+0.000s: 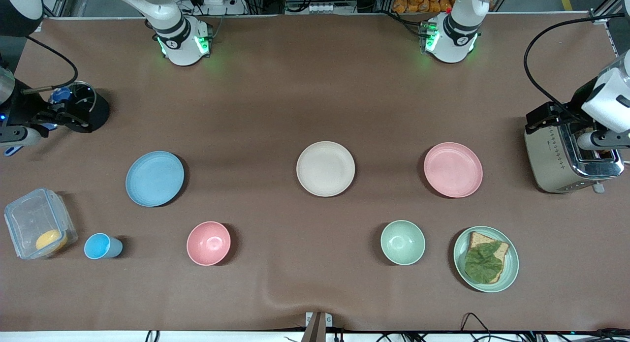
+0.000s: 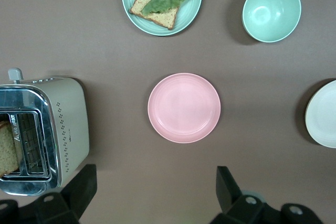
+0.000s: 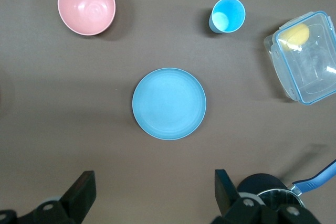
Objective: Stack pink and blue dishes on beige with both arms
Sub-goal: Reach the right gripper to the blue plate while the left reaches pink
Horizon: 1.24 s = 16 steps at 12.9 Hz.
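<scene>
The flat round cream-beige matte plate (image 1: 325, 168) sits mid-table, bare, between the flat pale pink matte plate (image 1: 453, 169) toward the left arm's end and the flat light blue matte plate (image 1: 154, 178) toward the right arm's end; all three lie well apart. The left gripper (image 2: 155, 190) hangs over the pink plate with fingers spread wide and empty; the right gripper (image 3: 154, 192) hangs likewise over the blue plate. Nothing is stacked yet. Each arm should probably descend onto a rim edge, pinch there, and lift level, one plate landing before the other.

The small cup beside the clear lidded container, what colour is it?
Bright blue; the cup shows best in the right wrist view.
</scene>
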Available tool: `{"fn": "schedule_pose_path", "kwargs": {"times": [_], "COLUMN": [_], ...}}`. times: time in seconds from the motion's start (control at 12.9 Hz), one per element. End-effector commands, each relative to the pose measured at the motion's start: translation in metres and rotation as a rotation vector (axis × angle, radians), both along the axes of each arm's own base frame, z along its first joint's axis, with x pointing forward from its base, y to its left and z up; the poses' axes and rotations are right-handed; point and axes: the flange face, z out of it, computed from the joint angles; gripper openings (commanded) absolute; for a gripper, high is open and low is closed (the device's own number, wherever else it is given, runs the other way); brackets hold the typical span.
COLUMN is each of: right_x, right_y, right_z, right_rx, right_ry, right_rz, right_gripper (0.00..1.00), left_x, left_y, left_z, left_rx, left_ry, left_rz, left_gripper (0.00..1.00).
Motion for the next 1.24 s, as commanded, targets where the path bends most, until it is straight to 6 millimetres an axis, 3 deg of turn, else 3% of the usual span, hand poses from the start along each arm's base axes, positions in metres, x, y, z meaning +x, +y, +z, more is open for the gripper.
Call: {"fn": "schedule_pose_path", "kwargs": {"times": [0.0, 0.23, 0.46, 0.62, 0.85, 1.16], "right_x": [0.000, 0.000, 0.000, 0.006, 0.014, -0.001], "right_y": [0.002, 0.003, 0.004, -0.001, -0.005, -0.039], "right_z": [0.002, -0.001, -0.019, -0.043, -0.111, -0.214], "right_rx": [0.012, 0.012, 0.010, 0.011, 0.009, 0.022], "right_ry": [-0.004, 0.002, 0.048, 0.058, 0.088, 0.082], "right_rz": [0.002, 0.005, 0.008, -0.002, -0.019, -0.084], "right_gripper": [1.00, 1.00, 1.00, 1.00, 1.00, 1.00], "left_x": [-0.001, 0.010, 0.037, 0.040, 0.035, 0.025], "left_y": [0.001, 0.004, 0.003, 0.004, 0.017, 0.031], "left_z": [0.003, -0.022, -0.093, -0.127, -0.178, -0.245], "left_rx": [-0.020, -0.025, -0.030, -0.032, -0.034, -0.035], "left_ry": [0.000, 0.042, 0.120, 0.108, 0.085, 0.066], "left_rz": [0.005, 0.011, 0.006, 0.007, 0.028, 0.049], "left_gripper": [1.00, 1.00, 1.00, 1.00, 1.00, 1.00]}}
